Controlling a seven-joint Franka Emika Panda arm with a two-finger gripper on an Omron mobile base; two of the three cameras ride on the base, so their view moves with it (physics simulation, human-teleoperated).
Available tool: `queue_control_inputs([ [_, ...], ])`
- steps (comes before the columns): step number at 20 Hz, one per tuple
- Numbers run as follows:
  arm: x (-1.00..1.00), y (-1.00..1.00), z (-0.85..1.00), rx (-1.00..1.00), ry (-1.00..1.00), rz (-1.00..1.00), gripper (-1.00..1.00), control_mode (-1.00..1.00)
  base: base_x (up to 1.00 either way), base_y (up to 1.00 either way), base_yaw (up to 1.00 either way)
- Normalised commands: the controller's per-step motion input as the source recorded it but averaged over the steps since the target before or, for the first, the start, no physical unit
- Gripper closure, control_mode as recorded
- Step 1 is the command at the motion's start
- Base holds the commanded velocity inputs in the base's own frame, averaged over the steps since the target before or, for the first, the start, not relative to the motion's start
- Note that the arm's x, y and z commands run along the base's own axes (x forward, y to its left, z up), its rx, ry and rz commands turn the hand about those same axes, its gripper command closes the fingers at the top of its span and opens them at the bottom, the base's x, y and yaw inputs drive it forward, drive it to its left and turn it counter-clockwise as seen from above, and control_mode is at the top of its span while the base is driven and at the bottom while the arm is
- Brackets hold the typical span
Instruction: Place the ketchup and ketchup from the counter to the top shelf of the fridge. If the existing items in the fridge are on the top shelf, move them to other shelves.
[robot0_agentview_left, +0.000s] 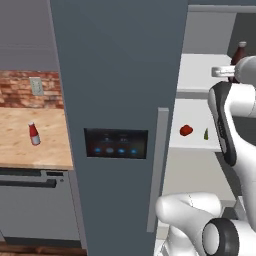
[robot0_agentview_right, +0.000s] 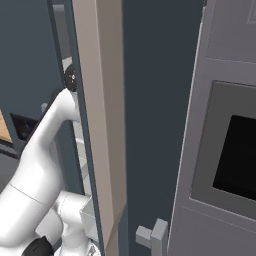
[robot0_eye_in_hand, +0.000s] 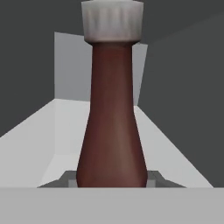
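Observation:
The dark brownish-red ketchup bottle (robot0_eye_in_hand: 112, 131) with a white cap stands upright right in front of the hand camera. My gripper (robot0_eye_in_hand: 111, 179) is shut on its lower body, one fingertip (robot0_eye_in_hand: 65, 179) at each side. In the left base view this bottle (robot0_agentview_left: 239, 52) is over the fridge's top shelf (robot0_agentview_left: 197, 70), with my gripper (robot0_agentview_left: 231, 74) at its base. The bright red ketchup bottle (robot0_agentview_left: 33, 133) stands on the counter (robot0_agentview_left: 20, 150), left of the closed fridge door (robot0_agentview_left: 117, 100). A red lump (robot0_agentview_left: 186, 130) and a tiny green thing (robot0_agentview_left: 206, 134) sit on the shelf below.
The closed left fridge door's long grey handle (robot0_agentview_left: 159, 170) hangs between counter and fridge inside. A brick wall with an outlet (robot0_agentview_left: 36, 86) backs the counter. In the right base view a tan panel (robot0_agentview_right: 100, 125) and a grey oven front (robot0_agentview_right: 232, 150) stand close by.

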Motion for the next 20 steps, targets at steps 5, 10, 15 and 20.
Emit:
queue_control_inputs([
  [5, 0.43, -0.25, -0.09, 0.0, 0.0, -0.02, 1.0, -1.0, 0.0, 0.0, 0.0],
  [10, 0.45, -0.38, -0.03, 0.01, 0.03, -0.02, 1.0, -1.0, 0.0, 0.0, 0.0],
  [15, 0.39, -0.5, -0.04, 0.0, 0.09, -0.01, 1.0, -1.0, 0.0, 0.0, 0.0],
  [20, 0.23, -0.48, -0.17, 0.0, 0.12, -0.01, 1.0, -1.0, 0.0, 0.0, 0.0],
])
